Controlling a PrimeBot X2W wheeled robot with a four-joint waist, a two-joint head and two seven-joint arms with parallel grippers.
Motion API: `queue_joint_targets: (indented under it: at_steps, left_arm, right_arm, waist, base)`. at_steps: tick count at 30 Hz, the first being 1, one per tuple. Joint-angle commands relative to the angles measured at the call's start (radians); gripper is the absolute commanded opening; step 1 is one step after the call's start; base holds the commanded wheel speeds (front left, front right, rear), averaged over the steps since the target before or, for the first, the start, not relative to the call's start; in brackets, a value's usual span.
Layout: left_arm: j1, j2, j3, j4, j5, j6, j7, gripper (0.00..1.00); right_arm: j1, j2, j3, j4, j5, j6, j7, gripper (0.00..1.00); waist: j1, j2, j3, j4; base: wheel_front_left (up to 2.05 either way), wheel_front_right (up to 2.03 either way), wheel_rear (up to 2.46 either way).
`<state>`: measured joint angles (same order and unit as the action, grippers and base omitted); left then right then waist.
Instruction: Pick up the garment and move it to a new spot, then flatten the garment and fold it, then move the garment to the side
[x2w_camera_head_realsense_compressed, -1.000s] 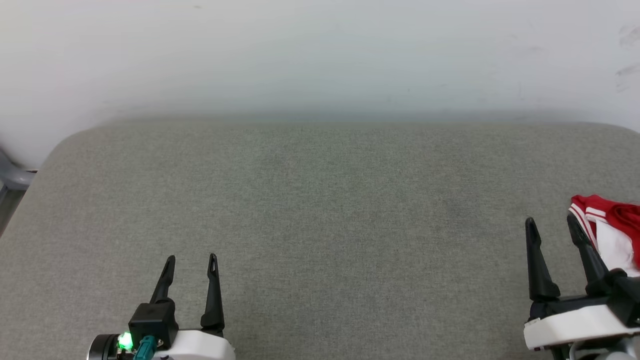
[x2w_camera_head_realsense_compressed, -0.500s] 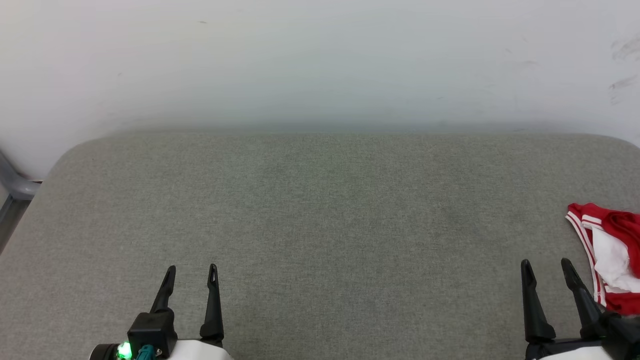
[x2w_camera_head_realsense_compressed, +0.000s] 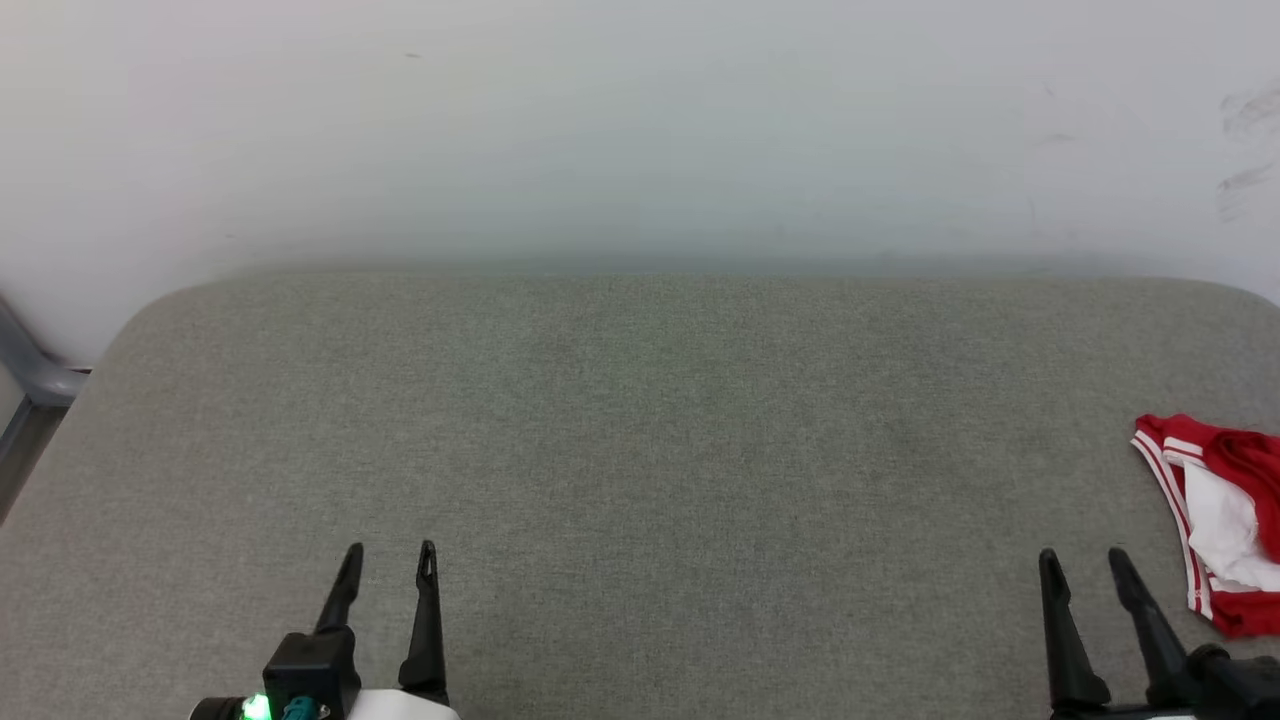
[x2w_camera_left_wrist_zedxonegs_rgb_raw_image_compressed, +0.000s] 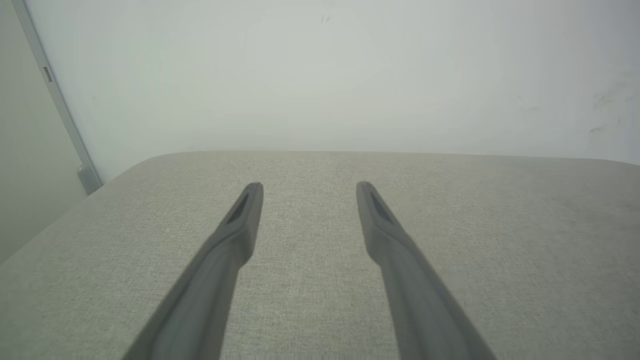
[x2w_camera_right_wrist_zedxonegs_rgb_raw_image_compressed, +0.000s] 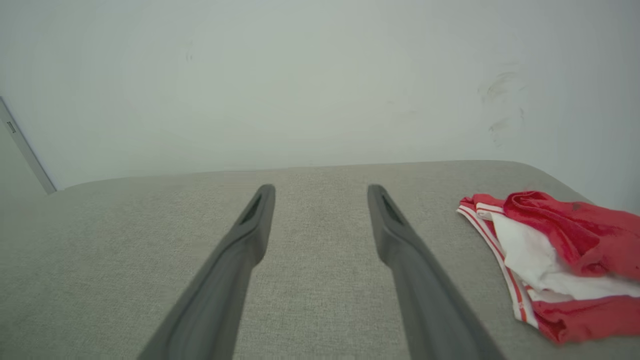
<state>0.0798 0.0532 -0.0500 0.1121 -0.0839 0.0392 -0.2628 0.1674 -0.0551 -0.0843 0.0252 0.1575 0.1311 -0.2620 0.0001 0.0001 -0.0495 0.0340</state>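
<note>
Grey woven pad (x2w_camera_head_realsense_compressed: 640, 450) with rounded far corners, backed by a pale wall (x2w_camera_head_realsense_compressed: 640, 120) scuffed toward the right. State of the left gripper (x2w_camera_head_realsense_compressed: 390, 547): released, both long dark fingers spread apart and empty, pointing toward the wall, bare grey weave beneath and ahead of the tips. State of the right gripper (x2w_camera_head_realsense_compressed: 1082, 554): likewise released, fingers parted, clasping no cloth, tips over the pad. Just to the right of the right gripper's outer finger, level with its tip and a little beyond: the garment (x2w_camera_head_realsense_compressed: 1215, 520), bunched in a heap on the pad. Red folds on top, white sleeve cloth in the middle, red-and-white striped trim along the edge nearest that finger. Close to the finger yet apart from it. Well off to the right of the left gripper, past the right gripper. Off to the left of the left gripper, beside the pad's corner, a grey frame piece (x2w_camera_head_realsense_compressed: 30, 380).
</note>
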Motion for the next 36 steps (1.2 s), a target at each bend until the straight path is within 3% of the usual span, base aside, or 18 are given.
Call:
queue_joint_targets:
  at_steps: [1,5,23,36]
  left_arm:
    - [0.000,0.000,0.000,0.006,-0.002,-0.001,0.000,0.00]
    - [0.012,-0.002,0.001,0.042,-0.020,-0.002,0.011,0.00]
    - [-0.037,-0.002,0.040,0.062,-0.374,-0.042,0.097,0.00]
    - [-0.065,-0.002,0.060,0.073,-0.572,-0.065,0.145,0.00]
  right_arm:
    - [0.000,0.000,0.001,0.005,0.002,0.000,0.000,0.00]
    - [-0.001,0.000,0.001,0.039,0.019,0.000,0.005,0.00]
    - [-0.068,-0.003,-0.001,0.081,0.362,0.000,0.088,0.00]
    - [-0.106,-0.004,-0.003,0.104,0.551,0.000,0.136,0.00]
  waist:
    - [-0.0001,-0.0001,0.000,0.000]
    - [0.0000,-0.0001,0.000,0.000]
    - [0.0000,-0.0001,0.008,-0.005]
    - [0.0000,-0.0001,0.013,-0.008]
  base:
    - [0.00,0.00,0.00]
    - [0.00,0.00,0.00]
    - [0.00,0.00,0.00]
    - [0.00,0.00,0.00]
